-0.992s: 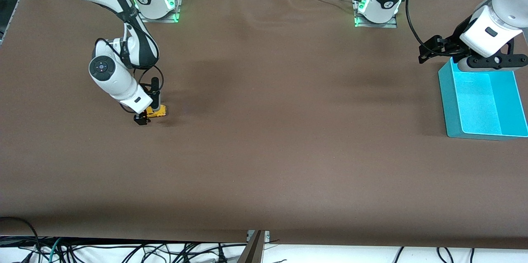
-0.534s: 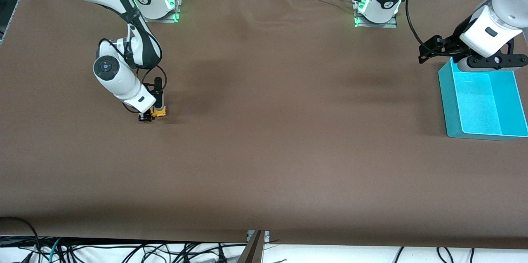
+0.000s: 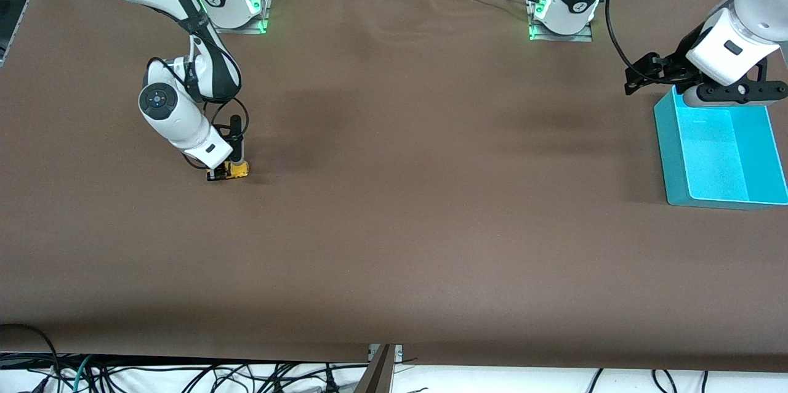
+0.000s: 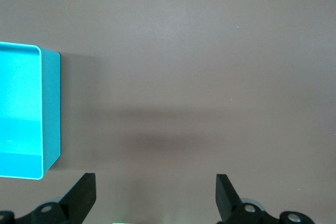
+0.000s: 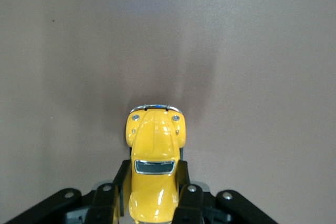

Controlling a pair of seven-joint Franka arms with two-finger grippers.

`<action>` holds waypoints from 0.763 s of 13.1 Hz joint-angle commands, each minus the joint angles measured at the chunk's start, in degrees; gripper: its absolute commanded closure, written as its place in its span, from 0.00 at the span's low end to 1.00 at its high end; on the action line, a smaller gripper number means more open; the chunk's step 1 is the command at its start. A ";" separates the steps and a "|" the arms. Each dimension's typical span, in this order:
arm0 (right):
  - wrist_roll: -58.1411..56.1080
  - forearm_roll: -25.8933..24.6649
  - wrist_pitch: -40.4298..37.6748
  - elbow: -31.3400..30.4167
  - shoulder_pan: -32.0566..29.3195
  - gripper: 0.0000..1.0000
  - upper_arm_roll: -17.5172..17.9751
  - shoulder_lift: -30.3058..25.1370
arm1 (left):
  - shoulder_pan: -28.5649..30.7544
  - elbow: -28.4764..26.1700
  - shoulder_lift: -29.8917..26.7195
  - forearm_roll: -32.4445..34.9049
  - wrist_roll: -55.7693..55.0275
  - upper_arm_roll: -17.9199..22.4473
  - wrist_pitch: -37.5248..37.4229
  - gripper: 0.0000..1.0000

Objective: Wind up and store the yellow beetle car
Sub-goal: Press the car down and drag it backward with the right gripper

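- The small bright-yellow beetle-shaped toy car [image 3: 237, 169] sits on the brown cloth-covered counter [image 3: 394, 245], toward the right arm's end.
- The right tool [image 3: 225, 172] is down at counter level and clamped on the car.
- In the right wrist view, the car [image 5: 154, 174] lies between the two black fingers [image 5: 185, 200], which press against its flanks at the cabin.
- The rounded hood and chrome bumper project out past the fingertips.
- The left tool [image 4: 155, 195] hangs with its jaws spread wide and nothing between them, waiting over the counter.
- It is at the edge of the turquoise rectangular plastic bin [image 3: 677, 159] at the left arm's end, well apart from the car.
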 commanded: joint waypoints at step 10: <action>-10.72 1.01 5.38 -0.90 -12.98 0.95 0.11 2.74 | -0.17 2.06 1.03 0.47 -0.19 -0.45 -1.40 0.00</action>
